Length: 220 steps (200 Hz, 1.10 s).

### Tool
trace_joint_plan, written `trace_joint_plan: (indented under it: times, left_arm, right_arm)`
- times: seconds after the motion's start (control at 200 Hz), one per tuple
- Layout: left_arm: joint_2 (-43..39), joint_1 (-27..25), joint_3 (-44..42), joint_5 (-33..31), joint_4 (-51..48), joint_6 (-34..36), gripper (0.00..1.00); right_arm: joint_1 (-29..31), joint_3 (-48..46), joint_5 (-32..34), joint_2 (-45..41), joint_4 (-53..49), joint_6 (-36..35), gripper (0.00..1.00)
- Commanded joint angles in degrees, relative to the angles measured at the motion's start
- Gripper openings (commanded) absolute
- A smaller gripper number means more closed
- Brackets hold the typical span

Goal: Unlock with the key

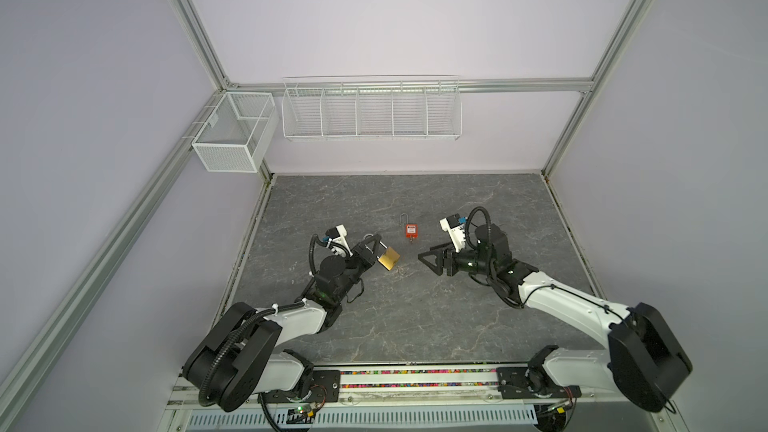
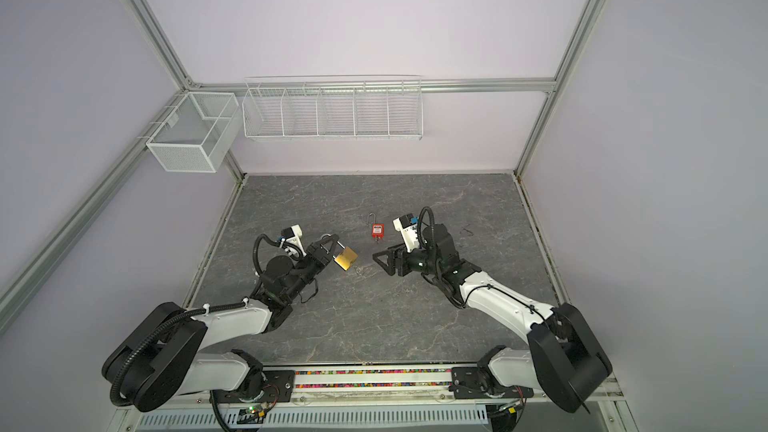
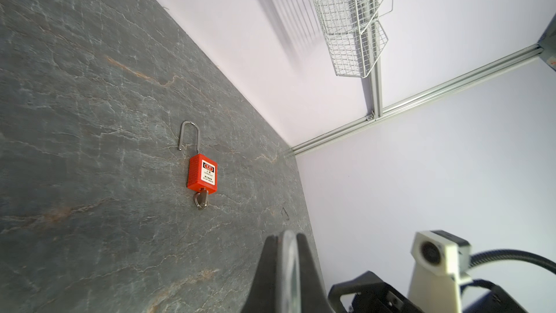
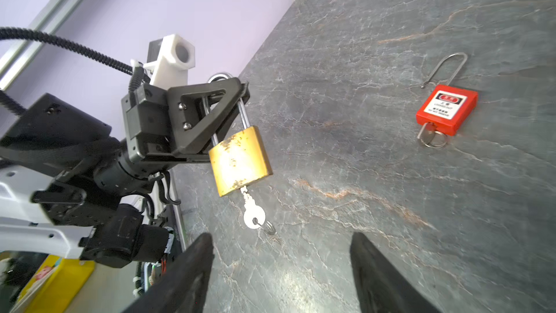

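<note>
Brass padlock point(image 4: 239, 161) hangs, shackle point(image 4: 245, 115) clenched in left end effector point(image 4: 240, 93); right end effector point(image 4: 281, 242) gapes empty; thin key point(image 4: 254, 215) looks slick, so pinch its bow.

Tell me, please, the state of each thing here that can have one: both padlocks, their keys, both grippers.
Brass-coloured metal padlock: hanging in the air, shackle apparently closed.
Silver key: inserted in the brass padlock's bottom.
Red plastic padlock: lying flat on the grey stone-patterned table, steel shackle raised, one leg free, so open.
Ringed key: inserted in the red padlock.
Left gripper: shut on the brass padlock's shackle.
Right gripper: open, empty.
</note>
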Motion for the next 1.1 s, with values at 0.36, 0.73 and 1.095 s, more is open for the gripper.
trace_joint_plan:
  times: [0.36,0.73,1.095]
  left_arm:
    - [-7.83,4.47,-1.10,5.02,15.79,-3.36,0.00]
    - [-4.26,5.00,-0.20,4.21,20.37,-6.71,0.00]
    - [-5.48,5.08,-0.33,3.52,20.38,-6.37,0.00]
  right_arm:
    - [2.70,-0.14,-10.32,24.70,58.36,33.55,0.44]
    - [7.05,1.82,-8.04,24.74,58.36,32.93,0.38]
    - [7.76,1.99,-8.35,26.11,58.28,33.79,0.32]
